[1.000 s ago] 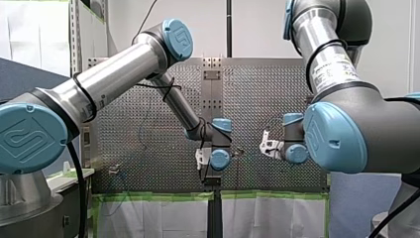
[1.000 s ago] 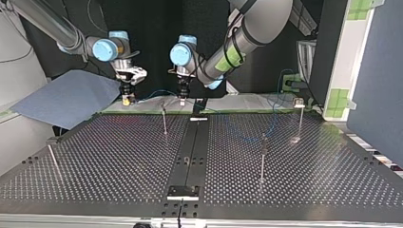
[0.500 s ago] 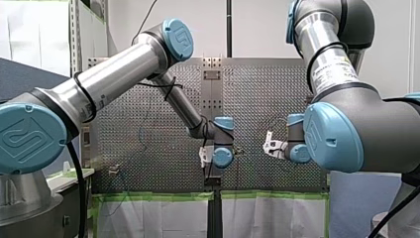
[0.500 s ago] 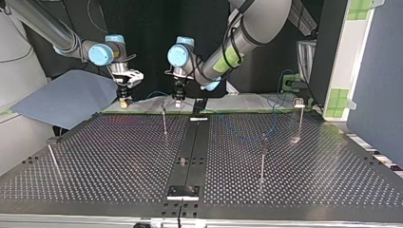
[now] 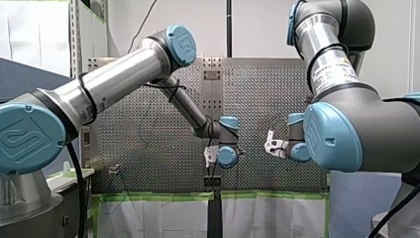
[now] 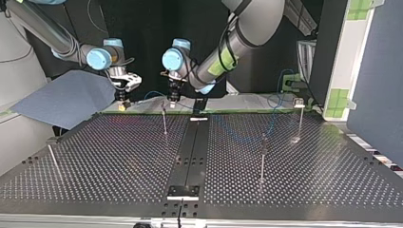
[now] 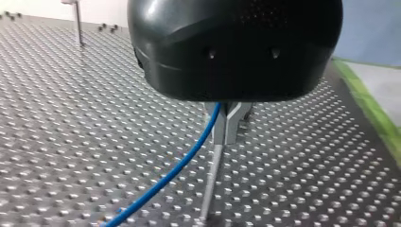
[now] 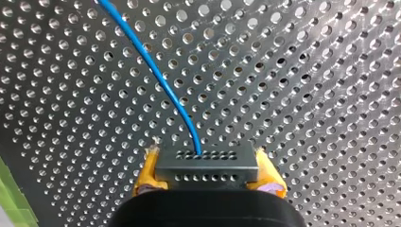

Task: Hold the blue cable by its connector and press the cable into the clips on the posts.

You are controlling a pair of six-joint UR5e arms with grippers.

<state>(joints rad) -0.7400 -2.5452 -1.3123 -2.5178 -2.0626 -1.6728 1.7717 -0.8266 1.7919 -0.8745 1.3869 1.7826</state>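
Cable (image 8: 156,75): thin, smooth, blue, curving over perforated metal table (image 8: 307,94). Connector (image 8: 206,163): grey drilled block, pinched between right gripper's (image 8: 208,171) yellow pads (image 8: 147,172). Left wrist view alone: cable at forked clip (image 7: 227,123) atop slim post (image 7: 211,179); left gripper (image 7: 234,52) glossy black, grip cannot be told.

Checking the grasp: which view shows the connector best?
Right wrist view: the connector sits clamped between my right claw's yellow pads, blue cable leaving it. Top view: too small to tell. Front, left wrist views: not shown.
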